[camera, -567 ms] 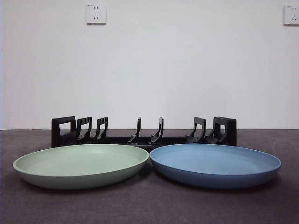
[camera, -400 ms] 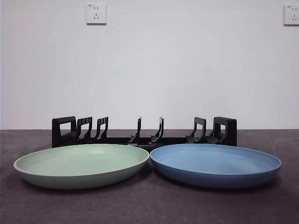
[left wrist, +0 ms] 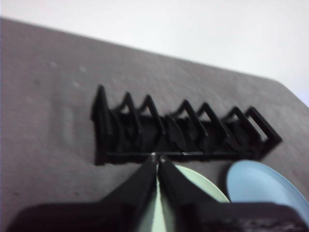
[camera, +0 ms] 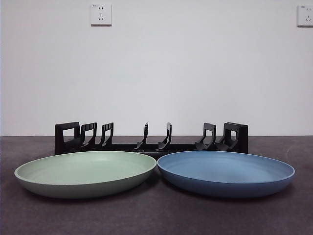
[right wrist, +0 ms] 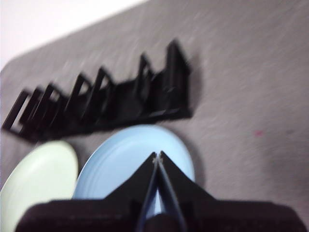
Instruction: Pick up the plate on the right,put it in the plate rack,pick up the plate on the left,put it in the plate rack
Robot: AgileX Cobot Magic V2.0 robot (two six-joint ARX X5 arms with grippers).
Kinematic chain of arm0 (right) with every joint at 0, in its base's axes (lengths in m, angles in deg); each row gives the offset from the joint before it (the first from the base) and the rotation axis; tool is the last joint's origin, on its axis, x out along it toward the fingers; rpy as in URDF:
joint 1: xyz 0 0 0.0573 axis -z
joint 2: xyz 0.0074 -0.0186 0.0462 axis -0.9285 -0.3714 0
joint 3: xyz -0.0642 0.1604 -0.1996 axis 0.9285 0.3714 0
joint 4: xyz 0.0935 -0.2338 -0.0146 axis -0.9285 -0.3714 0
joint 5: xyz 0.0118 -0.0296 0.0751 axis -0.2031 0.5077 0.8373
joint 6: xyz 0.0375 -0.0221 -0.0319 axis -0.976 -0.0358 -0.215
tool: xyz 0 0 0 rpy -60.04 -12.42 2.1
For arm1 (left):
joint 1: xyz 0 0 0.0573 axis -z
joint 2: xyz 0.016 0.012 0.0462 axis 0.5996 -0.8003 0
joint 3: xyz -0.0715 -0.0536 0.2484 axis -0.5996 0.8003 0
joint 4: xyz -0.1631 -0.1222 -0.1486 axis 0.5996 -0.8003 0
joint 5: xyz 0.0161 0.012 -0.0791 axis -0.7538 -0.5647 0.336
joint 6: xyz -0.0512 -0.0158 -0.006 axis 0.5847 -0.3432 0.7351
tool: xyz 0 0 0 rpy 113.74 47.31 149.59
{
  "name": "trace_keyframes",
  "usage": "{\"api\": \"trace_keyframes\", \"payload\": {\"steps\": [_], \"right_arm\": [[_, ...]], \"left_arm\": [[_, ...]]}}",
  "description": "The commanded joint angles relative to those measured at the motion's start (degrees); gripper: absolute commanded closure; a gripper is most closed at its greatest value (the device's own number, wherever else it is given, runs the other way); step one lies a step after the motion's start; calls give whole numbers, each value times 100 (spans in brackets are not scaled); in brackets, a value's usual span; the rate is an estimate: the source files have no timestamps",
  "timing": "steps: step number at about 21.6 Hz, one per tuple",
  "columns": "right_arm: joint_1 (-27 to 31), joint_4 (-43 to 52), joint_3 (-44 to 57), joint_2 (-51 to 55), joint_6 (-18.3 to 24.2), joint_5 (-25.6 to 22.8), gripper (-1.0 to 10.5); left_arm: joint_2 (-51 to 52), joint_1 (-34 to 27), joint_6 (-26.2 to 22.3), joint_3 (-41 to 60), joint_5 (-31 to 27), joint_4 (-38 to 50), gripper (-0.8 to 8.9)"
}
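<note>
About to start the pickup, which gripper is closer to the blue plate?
Right. The right gripper hangs shut above the blue plate; the left gripper, also shut, is over the green plate.

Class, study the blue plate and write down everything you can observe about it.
The blue plate is round and shallow with a raised rim, matte, plastic-looking and empty. It lies flat on the dark table, in front of the plate rack, its rim meeting the green plate beside it. No end effector touches it.

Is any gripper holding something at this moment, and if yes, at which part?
Nothing is held. The left gripper and right gripper are both shut on nothing; the round green plate and round blue plate lie untouched on the table.
</note>
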State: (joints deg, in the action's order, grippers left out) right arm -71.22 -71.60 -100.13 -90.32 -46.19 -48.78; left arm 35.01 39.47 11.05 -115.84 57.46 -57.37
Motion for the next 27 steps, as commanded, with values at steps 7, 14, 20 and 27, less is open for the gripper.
{"api": "trace_keyframes", "payload": {"steps": [7,14,20,27], "right_arm": [[-13,-551,-590,-1386,442,459,604],[-66,-763,-590,-2492,557,870,666],[-162,-522,-590,-3580,758,861,672],[-166,-129,-590,-4203,752,861,678]], "left_arm": [[-1145,229,-79,-546,540,-122,520],[-1537,1344,-970,-1357,33,-1025,521],[-1670,2184,-1025,-1596,-675,-1152,522],[-1670,2428,-1023,-1596,-710,-1182,522]]}}
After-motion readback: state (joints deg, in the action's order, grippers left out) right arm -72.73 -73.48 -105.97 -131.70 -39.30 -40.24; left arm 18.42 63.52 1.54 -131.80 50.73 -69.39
